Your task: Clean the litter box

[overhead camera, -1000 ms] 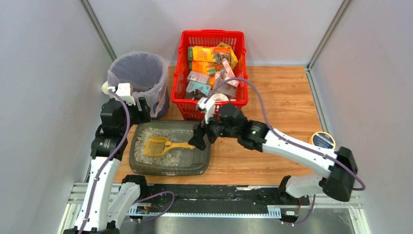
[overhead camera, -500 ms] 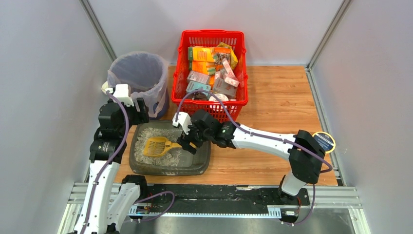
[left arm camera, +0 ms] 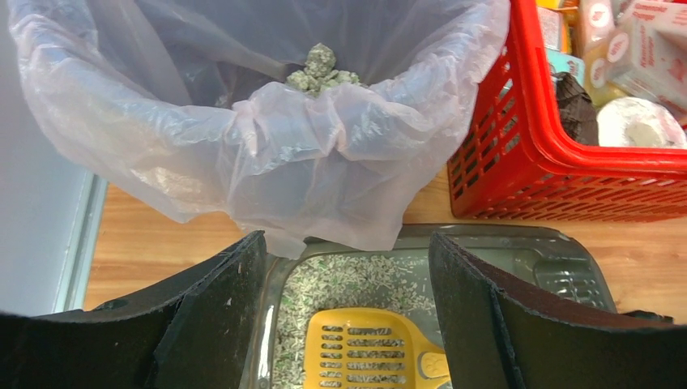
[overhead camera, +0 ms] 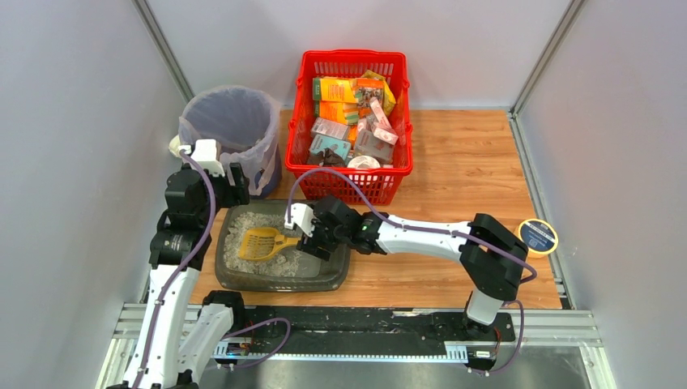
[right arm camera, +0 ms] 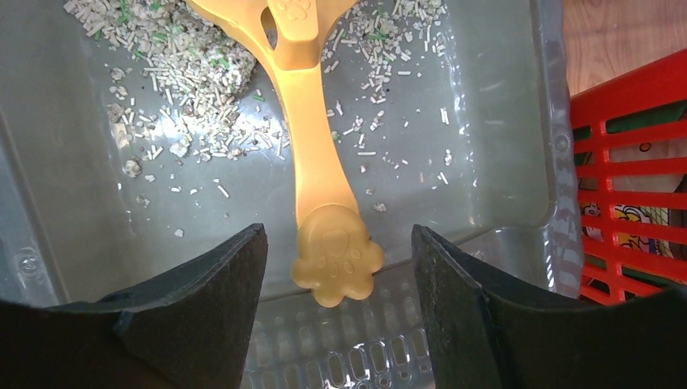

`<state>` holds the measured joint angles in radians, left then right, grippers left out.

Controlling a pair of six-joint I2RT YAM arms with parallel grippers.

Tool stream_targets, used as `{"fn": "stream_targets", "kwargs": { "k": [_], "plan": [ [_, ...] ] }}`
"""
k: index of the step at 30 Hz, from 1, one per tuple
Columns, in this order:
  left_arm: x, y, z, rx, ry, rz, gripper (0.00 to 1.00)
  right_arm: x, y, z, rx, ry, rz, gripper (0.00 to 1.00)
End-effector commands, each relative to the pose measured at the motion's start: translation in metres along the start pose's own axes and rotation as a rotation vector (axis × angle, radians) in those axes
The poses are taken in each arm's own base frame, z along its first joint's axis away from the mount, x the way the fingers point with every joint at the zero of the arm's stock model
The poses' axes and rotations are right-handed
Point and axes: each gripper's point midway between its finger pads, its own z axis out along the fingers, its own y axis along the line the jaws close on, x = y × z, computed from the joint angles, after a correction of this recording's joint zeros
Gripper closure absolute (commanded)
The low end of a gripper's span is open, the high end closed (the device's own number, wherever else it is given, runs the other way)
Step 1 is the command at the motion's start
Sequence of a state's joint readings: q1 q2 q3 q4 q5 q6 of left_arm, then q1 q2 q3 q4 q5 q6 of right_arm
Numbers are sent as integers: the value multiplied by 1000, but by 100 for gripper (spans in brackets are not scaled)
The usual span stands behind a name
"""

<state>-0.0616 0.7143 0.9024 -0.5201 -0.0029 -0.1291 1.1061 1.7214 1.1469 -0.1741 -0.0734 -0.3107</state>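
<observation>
red basket (overhead camera: pixel 353 61) of boxes (overhead camera: pixel 336 87) beside bag-lined bin (overhead camera: pixel 235 117)

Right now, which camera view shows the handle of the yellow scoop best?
The right wrist view: the scoop handle runs down the centre, sharp, to its paw-shaped end. The top external view shows it small, its end under the right gripper. The left wrist view shows only the slotted head.

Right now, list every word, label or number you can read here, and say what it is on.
No text reads clearly.
Boxes in the red basket: print too small and blurred.
Round tin: dark label, print too small.
Yellow scoop: paw shapes only, no words.
</observation>
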Motion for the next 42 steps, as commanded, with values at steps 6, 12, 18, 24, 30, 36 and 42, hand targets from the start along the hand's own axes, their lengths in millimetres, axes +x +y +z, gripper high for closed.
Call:
{"fn": "stream_targets", "kwargs": {
  "k": [6, 12, 18, 24, 30, 36, 42],
  "plan": [
    [-17, -28, -2, 149, -58, 47, 19, 0, -11, 17, 64, -11, -51, 38],
    [-18, -38, -4, 203, -63, 62, 19, 3, -10, 22, 65, 3, -66, 41],
    [-18, -54, -6, 293, -79, 88, 19, 9, -12, 19, 115, 64, -91, 64],
    [-21, -72, -14, 394, -104, 114, 19, -3, -15, -3, 158, 66, -93, 78],
    [-31, -82, -30, 460, -192, 145, 19, -10, -19, -41, 189, 49, -55, 82],
    [-29, -94, -34, 520, -206, 155, 18, -2, -21, -73, 223, 71, -29, 85],
    [7, -142, -49, 803, -136, 265, 17, 17, -11, -92, 202, 74, 6, 85]
  ]
}}
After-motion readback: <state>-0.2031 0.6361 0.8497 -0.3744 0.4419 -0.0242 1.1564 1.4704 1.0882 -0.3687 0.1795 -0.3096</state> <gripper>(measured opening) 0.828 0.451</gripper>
